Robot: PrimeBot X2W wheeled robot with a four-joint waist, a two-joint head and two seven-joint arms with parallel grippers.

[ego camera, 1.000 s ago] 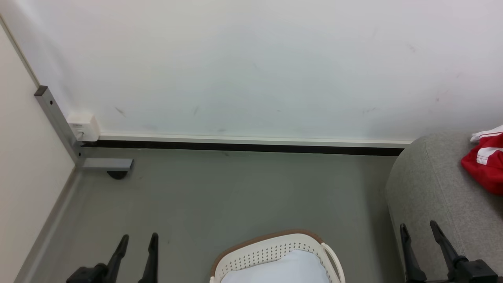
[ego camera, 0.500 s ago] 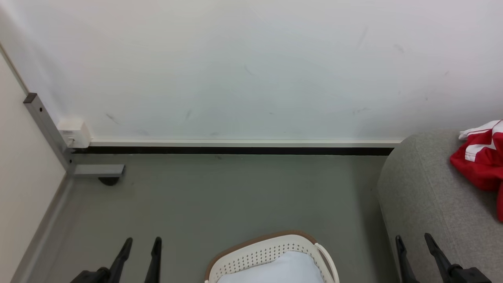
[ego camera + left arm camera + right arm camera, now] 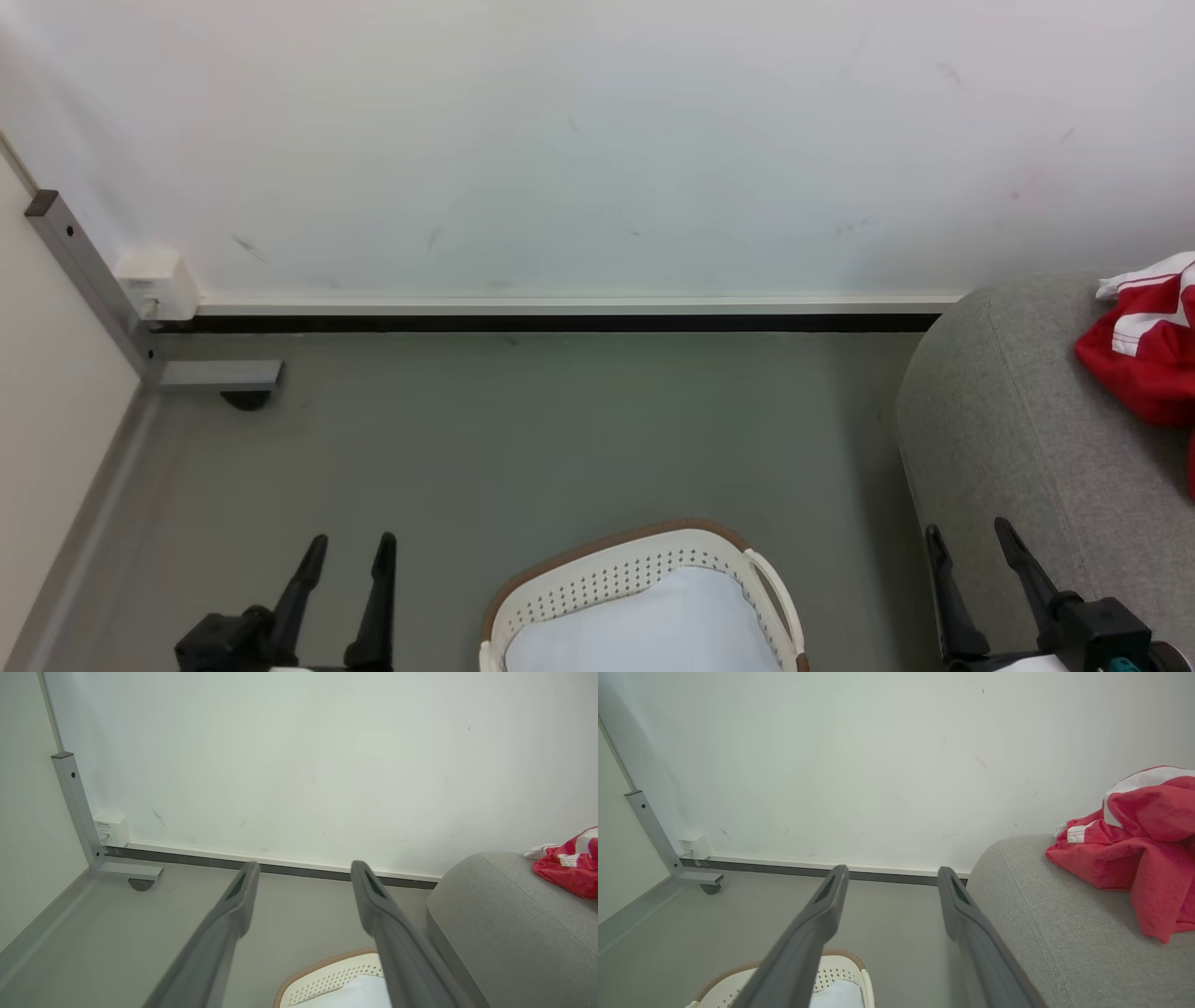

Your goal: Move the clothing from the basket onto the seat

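1. The clothing (image 3: 1141, 359) lies bunched on the seat (image 3: 1008, 420) at the right edge of the head view. It is well apart from the basket (image 3: 635, 574) at the bottom centre.
2. The part of the basket I can see holds a pale surface (image 3: 644, 630) with no red on it. I cannot tell whether that is cloth or the basket's bottom.
3. I judge the red fabric light, limp and perhaps a little slick. It should sag and trail when lifted, and a firm squeeze will not hurt it.
4. The best hold looks like a raised fold at the top of the heap, or the thicker white-trimmed edge. A flat spot would likely slide away from me.
5. My left gripper (image 3: 353, 541) sits at the lower left and my right gripper (image 3: 968, 529) at the lower right. Both have their jaws apart with nothing between them.
6. I read no brand or writing on the clothing. The small white box (image 3: 111, 830) on the wall (image 3: 597, 140), middle left of my left wrist view, carries a label too small to read.
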